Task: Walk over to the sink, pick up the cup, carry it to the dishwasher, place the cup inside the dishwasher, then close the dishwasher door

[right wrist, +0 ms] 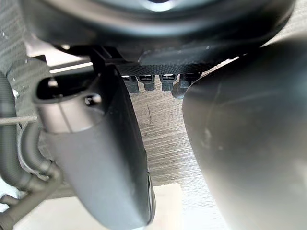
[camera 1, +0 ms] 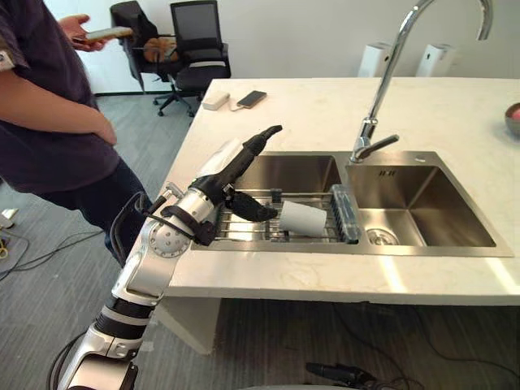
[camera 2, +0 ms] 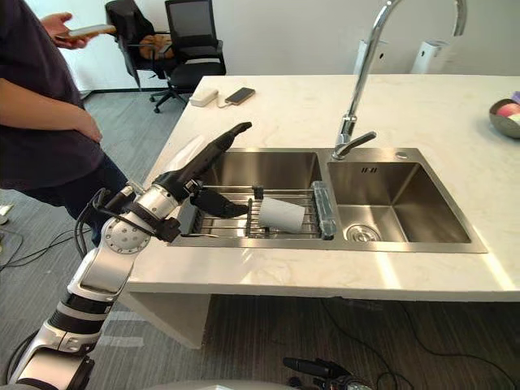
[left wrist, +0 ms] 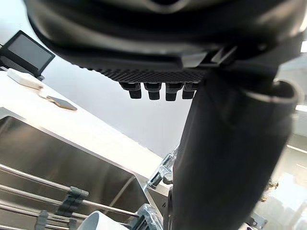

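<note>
Person (camera 1: 49, 122) stands at the upper left, a phone (camera 1: 107, 34) in the raised hand; black chairs (camera 1: 199, 49) sit behind, at the top of the frame, left of centre.

Left hand (camera 1: 221, 180) comes up from the lower left and hangs over the left end of the sink (camera 1: 284, 172); its fingers (camera 1: 258, 140) are straight and point up and to the right, and its thumb (camera 1: 253, 213) is set wide apart from them, reaching toward the cup; the hand holds nothing.

Counter (camera 1: 325, 106) is pale stone and fills the middle and right; near its far left corner lie a white box (camera 1: 216, 101) and a second phone (camera 1: 251, 98), just beside each other.

Wire rack (camera 1: 244, 231) spans the left basin; the cup (camera 1: 302, 219), white, lies on its side on the rack, a little right of centre frame, its open end toward the thumb; the thumb tip is just beside that end, and whether they touch cannot be told.

Faucet (camera 1: 386, 81) rises right of centre, behind the wall between the two basins, and arches to the upper right; the right basin (camera 1: 422, 203) has a drain at its near left corner; a bowl (camera 1: 513, 119) sits at the right edge.

Right hand (right wrist: 158, 24) shows in its wrist view over grey floor (right wrist: 163, 124); its fingers (right wrist: 149, 82) are relaxed and hold nothing.
</note>
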Robot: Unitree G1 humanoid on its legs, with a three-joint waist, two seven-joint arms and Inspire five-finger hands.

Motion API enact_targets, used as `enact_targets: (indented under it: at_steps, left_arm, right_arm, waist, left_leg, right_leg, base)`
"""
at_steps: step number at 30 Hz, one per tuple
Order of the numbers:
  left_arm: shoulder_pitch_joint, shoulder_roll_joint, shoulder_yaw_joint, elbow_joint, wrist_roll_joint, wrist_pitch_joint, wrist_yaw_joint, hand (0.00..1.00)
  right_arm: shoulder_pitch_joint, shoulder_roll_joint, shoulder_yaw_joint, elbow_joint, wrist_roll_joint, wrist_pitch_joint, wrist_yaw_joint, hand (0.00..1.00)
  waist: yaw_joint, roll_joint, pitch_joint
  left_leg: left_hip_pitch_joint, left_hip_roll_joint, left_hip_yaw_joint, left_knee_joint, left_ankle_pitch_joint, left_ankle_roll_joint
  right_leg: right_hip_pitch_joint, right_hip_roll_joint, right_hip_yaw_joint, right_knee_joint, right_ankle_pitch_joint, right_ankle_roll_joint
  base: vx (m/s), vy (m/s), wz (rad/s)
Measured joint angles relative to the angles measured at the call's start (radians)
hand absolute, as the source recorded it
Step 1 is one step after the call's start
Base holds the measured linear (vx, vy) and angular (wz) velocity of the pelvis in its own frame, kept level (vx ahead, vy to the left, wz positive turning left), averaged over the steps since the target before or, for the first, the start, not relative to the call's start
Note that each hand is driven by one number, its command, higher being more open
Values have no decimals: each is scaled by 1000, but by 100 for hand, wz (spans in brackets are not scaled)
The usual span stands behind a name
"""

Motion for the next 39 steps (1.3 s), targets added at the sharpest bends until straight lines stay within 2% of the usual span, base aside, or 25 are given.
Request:
enact_targets:
  at_steps: [4,6,10,12,23,32,39]
  left_arm:
    - [-42,14,-28,11,0,-27,-12,100]
    - [-64,13,-33,41,0,-40,-12,100]
    - [-103,13,-71,127,1,-41,-8,100]
    - [-106,13,-85,164,21,-43,14,100]
    - [-126,-37,-158,252,165,-83,108,100]
    - [-158,-70,-245,324,220,-81,123,100]
    - [-184,-99,-268,377,238,-35,125,100]
  right_arm:
    - [5,2,-8,-12,11,3,-7,100]
    - [5,8,-11,-21,13,3,-8,100]
    - [5,11,-20,-28,14,3,-8,100]
    - [7,17,-37,-37,14,3,-8,100]
    - [11,21,-47,-50,34,3,-7,100]
    - [9,21,-48,-61,36,2,-6,100]
    - [8,20,-48,-70,35,2,-3,100]
  waist:
    - [-10,2,-1]
    - [-26,2,-1]
    - [-40,3,-2]
    - [-54,4,-2]
    - [-75,11,3]
    - [-97,19,8]
    - [-108,24,11]
  left_leg:
    - [7,2,34,0,-7,-2]
    - [6,1,55,0,-10,-2]
    - [7,-1,84,0,-14,-2]
    - [5,-3,98,0,-15,-1]
    - [13,-8,135,0,-24,1]
    - [15,-12,142,0,-26,3]
    - [13,-14,156,0,-27,4]
  right_leg:
    - [-13,5,32,8,1,0]
    - [-28,8,55,12,5,2]
    - [-41,10,83,12,12,2]
    - [-52,11,98,14,14,4]
    - [-69,13,136,27,15,6]
    - [-71,11,143,28,17,9]
    - [-79,11,156,29,20,13]
  base:
    - [-24,-2,-26]
    - [-33,2,-28]
    - [-32,2,-24]
    - [-26,-1,-19]
    - [-28,-1,-10]
    - [-29,2,-3]
    - [-28,0,-5]
